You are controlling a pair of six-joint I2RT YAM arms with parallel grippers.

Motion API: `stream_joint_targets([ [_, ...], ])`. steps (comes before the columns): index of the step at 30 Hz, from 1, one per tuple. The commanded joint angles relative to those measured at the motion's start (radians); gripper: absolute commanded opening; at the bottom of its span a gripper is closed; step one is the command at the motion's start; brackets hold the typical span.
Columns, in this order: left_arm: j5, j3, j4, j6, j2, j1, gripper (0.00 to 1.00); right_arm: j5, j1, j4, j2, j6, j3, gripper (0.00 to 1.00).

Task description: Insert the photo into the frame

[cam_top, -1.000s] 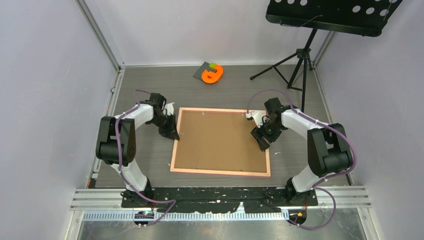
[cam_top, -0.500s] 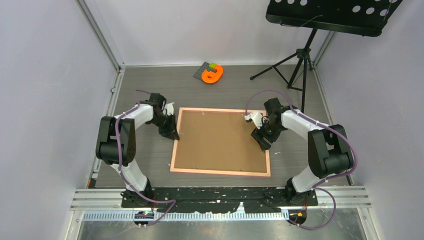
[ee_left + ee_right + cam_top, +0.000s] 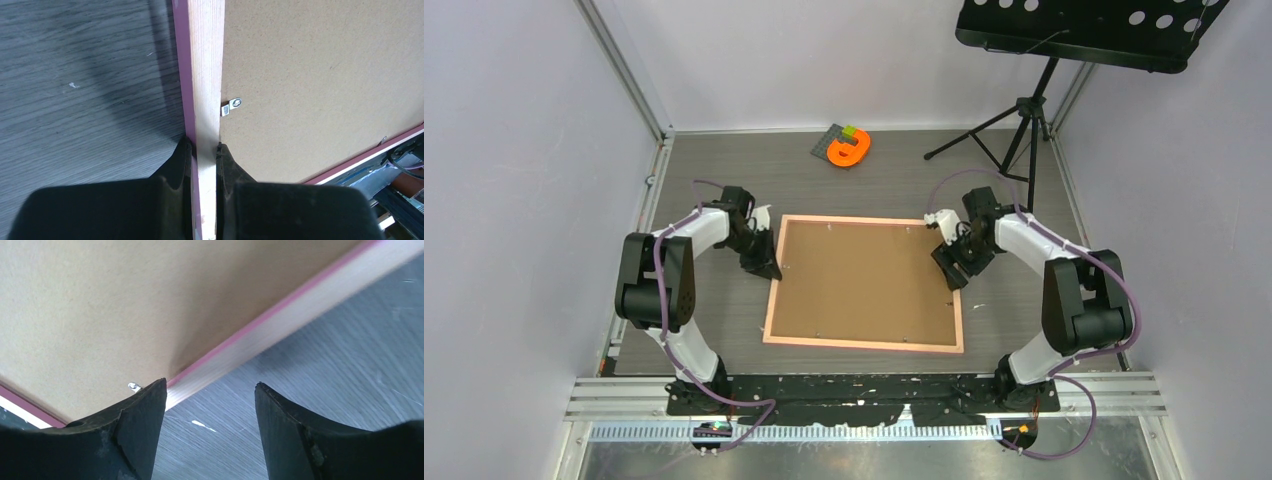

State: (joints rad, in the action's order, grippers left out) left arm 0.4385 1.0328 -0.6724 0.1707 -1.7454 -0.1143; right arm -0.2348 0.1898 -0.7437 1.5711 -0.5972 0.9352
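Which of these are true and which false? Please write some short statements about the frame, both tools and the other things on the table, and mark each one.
1. The left tool is closed on the left rail of the frame. True.
2. The right tool is closed on the frame. False: its jaws stand open, one finger on each side of the right rail, gripping nothing.
3. The frame lies with its brown backing board facing up. True.
4. The orange object lies near the arm bases. False: it lies at the far side of the table, beyond the frame.
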Motion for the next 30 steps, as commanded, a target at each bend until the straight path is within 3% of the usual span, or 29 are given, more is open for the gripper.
stream_joint_targets([
  [1,0.051,-0.004,0.005,-0.026,0.014,0.018,0.00,-0.042,-0.039,0.012,-0.032,0.096,0.078,0.72],
  [4,0.055,0.000,0.002,-0.027,0.015,0.019,0.01,-0.054,-0.041,0.020,-0.078,0.099,0.080,0.74],
  [10,0.060,0.004,-0.002,-0.027,0.017,0.019,0.14,-0.170,-0.037,-0.023,-0.178,0.042,0.076,0.76],
  [17,0.037,0.019,-0.018,-0.029,0.022,0.022,0.59,-0.201,0.085,-0.025,-0.308,-0.036,-0.018,0.77],
  [23,0.001,0.033,-0.031,-0.055,0.085,0.027,0.82,-0.112,0.269,0.050,-0.410,-0.027,-0.098,0.77],
  [30,-0.059,0.054,-0.048,-0.121,0.197,0.027,0.89,-0.101,0.388,0.074,-0.446,-0.016,-0.114,0.77],
])
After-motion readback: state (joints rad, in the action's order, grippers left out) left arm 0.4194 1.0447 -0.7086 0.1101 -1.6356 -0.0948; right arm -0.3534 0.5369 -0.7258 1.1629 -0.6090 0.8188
